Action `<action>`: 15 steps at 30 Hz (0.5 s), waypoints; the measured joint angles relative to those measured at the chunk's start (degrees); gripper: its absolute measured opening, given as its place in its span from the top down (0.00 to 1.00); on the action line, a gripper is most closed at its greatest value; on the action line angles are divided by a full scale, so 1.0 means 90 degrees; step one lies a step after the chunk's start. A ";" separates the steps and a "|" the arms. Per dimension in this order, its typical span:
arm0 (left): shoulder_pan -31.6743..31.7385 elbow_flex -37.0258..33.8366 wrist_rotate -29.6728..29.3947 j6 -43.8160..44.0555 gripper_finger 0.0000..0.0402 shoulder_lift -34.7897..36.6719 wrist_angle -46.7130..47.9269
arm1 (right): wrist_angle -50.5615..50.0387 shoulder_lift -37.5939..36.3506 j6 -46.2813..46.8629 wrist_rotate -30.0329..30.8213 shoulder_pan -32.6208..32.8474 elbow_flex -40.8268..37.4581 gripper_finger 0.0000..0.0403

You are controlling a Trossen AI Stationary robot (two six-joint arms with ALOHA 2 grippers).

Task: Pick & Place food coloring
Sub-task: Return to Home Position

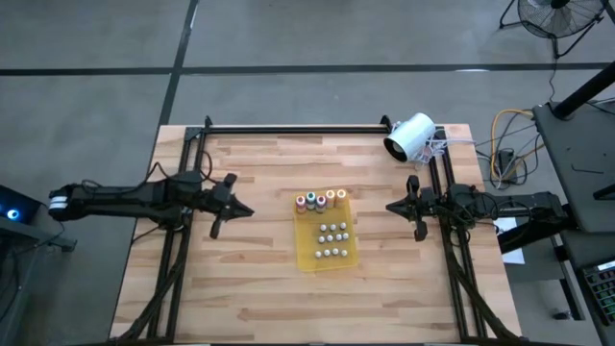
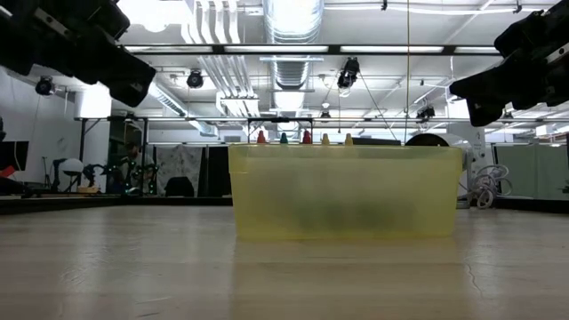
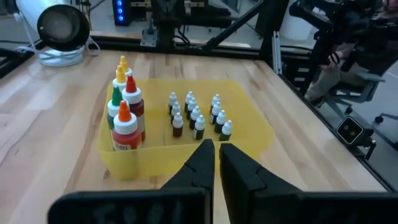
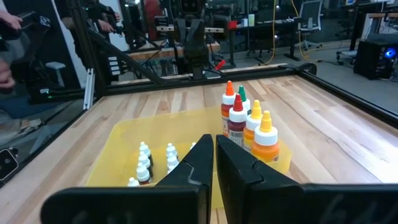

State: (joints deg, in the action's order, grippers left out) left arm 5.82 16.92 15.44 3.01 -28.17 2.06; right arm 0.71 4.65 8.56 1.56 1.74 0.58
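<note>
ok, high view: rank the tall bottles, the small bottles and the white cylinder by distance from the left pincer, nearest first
1. The tall bottles: a row at the picture-top end of the yellow bin, nearest the left pincer.
2. The small bottles: a grid in the bin just below that row in the picture.
3. The white cylinder: at the table's top-right corner in the picture, clearly farthest.

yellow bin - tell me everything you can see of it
The yellow bin is a translucent, open-topped rectangular container, plastic by its look, sitting flat on the wooden table midway between the arms. Five large food coloring bottles stand in a row along one short end; small white-capped bottles fill the middle in rows. The left gripper and right gripper are clear of it.
</note>
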 joint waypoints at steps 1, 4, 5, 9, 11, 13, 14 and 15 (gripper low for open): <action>0.0000 -0.0051 0.0000 0.0001 1.00 0.0077 -0.0005 | 0.0000 0.0002 -0.0002 0.0000 0.0000 -0.0002 0.97; 0.0000 -0.0230 0.0000 0.0054 1.00 0.0345 0.0008 | 0.0000 0.0002 0.0000 0.0000 0.0000 -0.0001 0.97; 0.0000 -0.0281 -0.0001 0.0075 1.00 0.0439 0.0019 | 0.0000 0.0001 -0.0001 0.0002 0.0000 -0.0002 0.97; 0.0000 -0.0423 -0.0002 0.0172 1.00 0.0783 0.0019 | 0.0000 0.0002 -0.0002 0.0000 0.0000 0.0000 0.97; 0.0000 -0.0494 -0.0002 0.0172 1.00 0.0937 0.0011 | 0.0000 0.0002 -0.0001 0.0001 0.0000 0.0000 0.97; 0.0000 -0.0576 -0.0002 0.0181 1.00 0.1101 0.0005 | 0.0000 0.0001 -0.0002 0.0000 0.0000 -0.0002 0.97; 0.0000 -0.0617 -0.0002 0.0185 1.00 0.1181 0.0003 | 0.0000 0.0001 0.0000 0.0000 0.0000 -0.0001 0.97; 0.0000 -0.0665 -0.0002 0.0185 1.00 0.1257 -0.0006 | 0.0000 0.0001 0.0000 0.0000 0.0000 -0.0001 0.97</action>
State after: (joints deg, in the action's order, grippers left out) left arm 5.82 10.93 15.42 4.67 -16.85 2.01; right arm 0.71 4.66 8.56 1.56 1.74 0.57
